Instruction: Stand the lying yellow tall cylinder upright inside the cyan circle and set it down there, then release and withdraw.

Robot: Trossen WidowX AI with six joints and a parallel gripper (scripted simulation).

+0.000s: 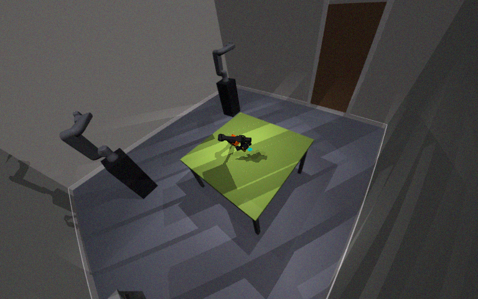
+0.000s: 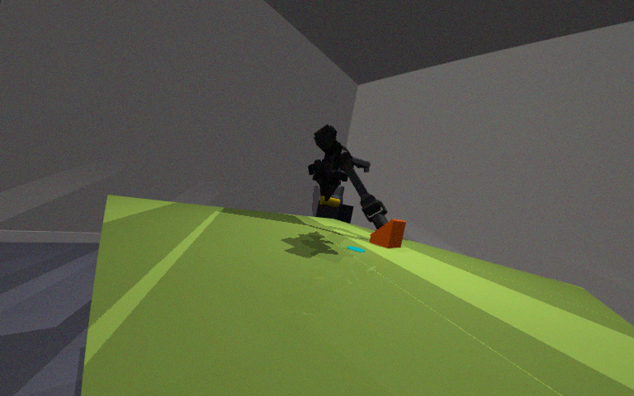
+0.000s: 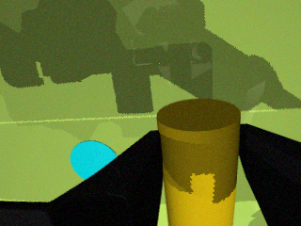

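Observation:
The yellow tall cylinder is held in the air above the table, lying nearly level in the exterior view. My gripper is shut on it, with one dark finger on each side in the wrist view. The cyan circle lies flat on the table, with nothing on it. In the wrist view it is left of the cylinder, partly hidden by the left finger. In the top view the cylinder is too small to make out clearly.
An orange wedge-shaped block stands on the green table near the arm's base, beyond the cyan circle in the exterior view. Two grey arms on dark pedestals stand on the floor off the table.

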